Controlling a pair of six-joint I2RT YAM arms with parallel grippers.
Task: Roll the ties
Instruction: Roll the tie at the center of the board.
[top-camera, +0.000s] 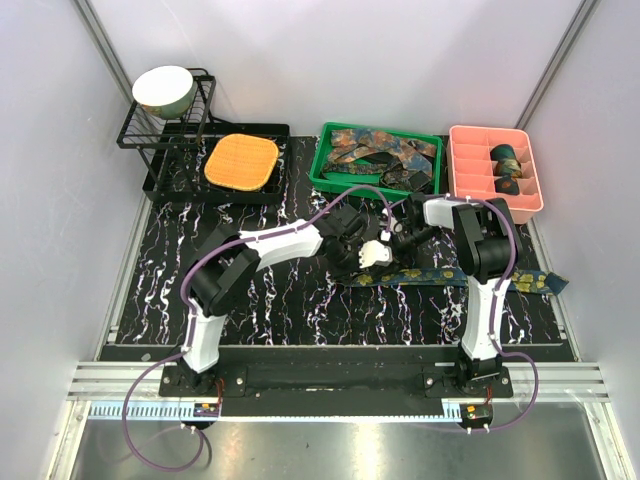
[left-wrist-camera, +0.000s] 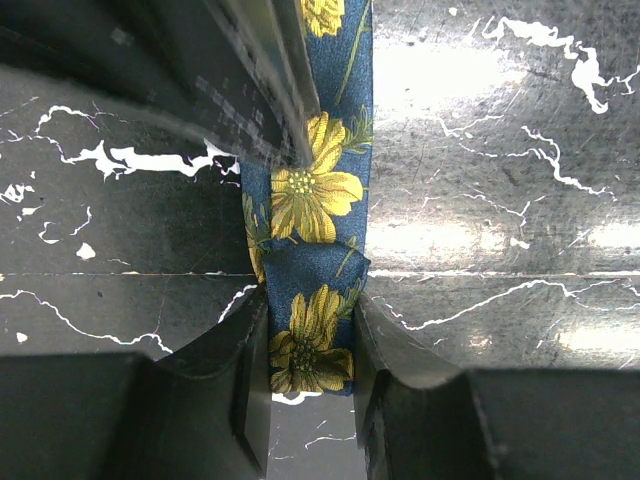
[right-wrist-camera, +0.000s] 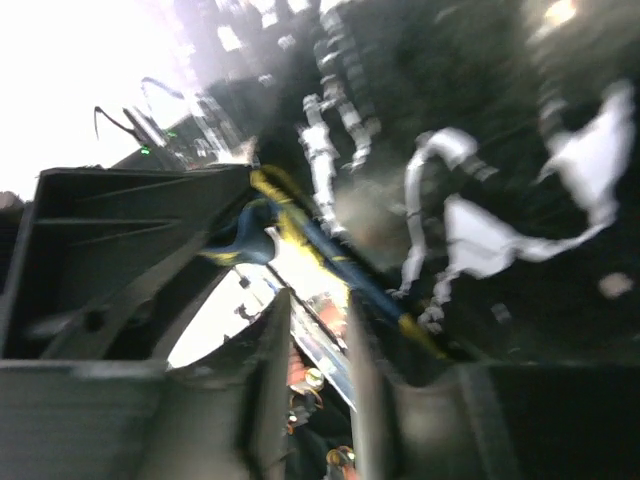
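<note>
A dark navy tie with yellow flowers (top-camera: 470, 278) lies as a long strip across the black marbled table, running right from the middle. My left gripper (top-camera: 368, 255) is at its left end. In the left wrist view the left gripper (left-wrist-camera: 310, 335) is shut on the folded end of the tie (left-wrist-camera: 305, 195). My right gripper (top-camera: 398, 238) hovers close beside the left one. The right wrist view is blurred. There the right gripper (right-wrist-camera: 320, 300) has a narrow empty gap, and the tie (right-wrist-camera: 335, 255) runs past its tips.
A green bin (top-camera: 325, 178) of loose ties stands at the back middle. A pink divided tray (top-camera: 465, 185) with rolled ties stands at the back right. An orange waffle pad (top-camera: 241, 161) lies on a black tray, and a bowl (top-camera: 164, 89) sits on a wire rack at the back left.
</note>
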